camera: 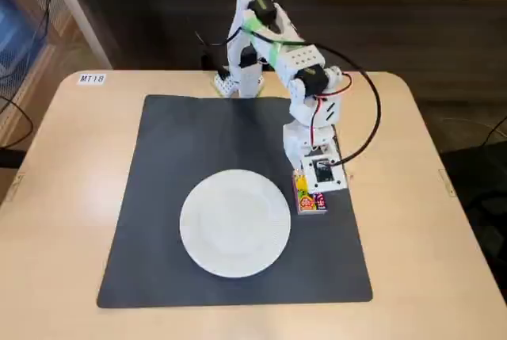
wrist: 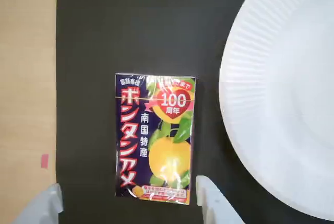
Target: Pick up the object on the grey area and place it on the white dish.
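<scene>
The small box (wrist: pixel 155 138) with yellow, red and orange fruit print lies flat on the dark grey mat (wrist: pixel 130 25), just left of the white plate (wrist: pixel 282 93) in the wrist view. My gripper (wrist: pixel 128 211) is open, with one finger on each side of the box's near end. I cannot tell if the fingers touch it. In the fixed view the gripper (camera: pixel 311 188) points down over the box (camera: pixel 311 201), which lies on the mat (camera: pixel 198 134) right of the plate (camera: pixel 235 223).
The mat lies on a light beige table (camera: pixel 71 197). The arm's base (camera: pixel 238 78) stands at the table's far edge, with cables looping to the right. A label (camera: pixel 91 78) is stuck at the far left corner.
</scene>
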